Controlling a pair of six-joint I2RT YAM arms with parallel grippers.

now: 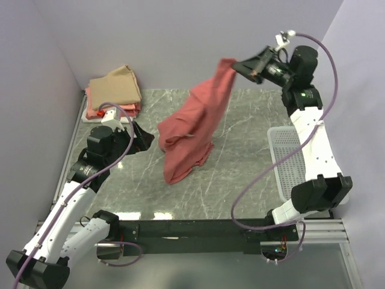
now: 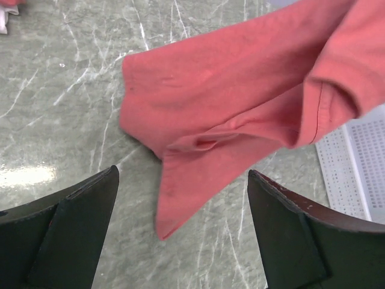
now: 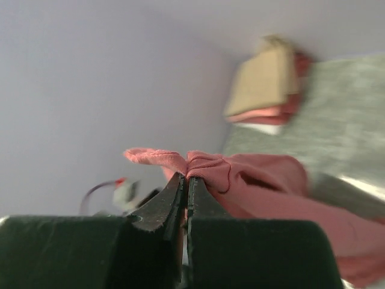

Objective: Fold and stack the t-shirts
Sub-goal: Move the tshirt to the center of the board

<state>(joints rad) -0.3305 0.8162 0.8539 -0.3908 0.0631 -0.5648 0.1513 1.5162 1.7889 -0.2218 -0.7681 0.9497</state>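
The salmon-red t-shirt [image 1: 195,123] hangs from my right gripper [image 1: 239,65], which is shut on a bunched edge of it high over the back of the table; its lower part drapes onto the marble. The pinched fabric shows in the right wrist view [image 3: 207,165]. My left gripper [image 1: 146,138] is open and empty, just left of the shirt's lower part; in the left wrist view the shirt [image 2: 228,102] lies ahead of the spread fingers [image 2: 78,211]. Folded shirts, tan on top of salmon-pink and white, are stacked [image 1: 114,90] at the back left corner.
A white perforated basket [image 1: 287,158] stands at the right edge, partly under the right arm; it also shows in the left wrist view [image 2: 355,165]. Lilac walls close the back and left sides. A black rail runs along the near edge.
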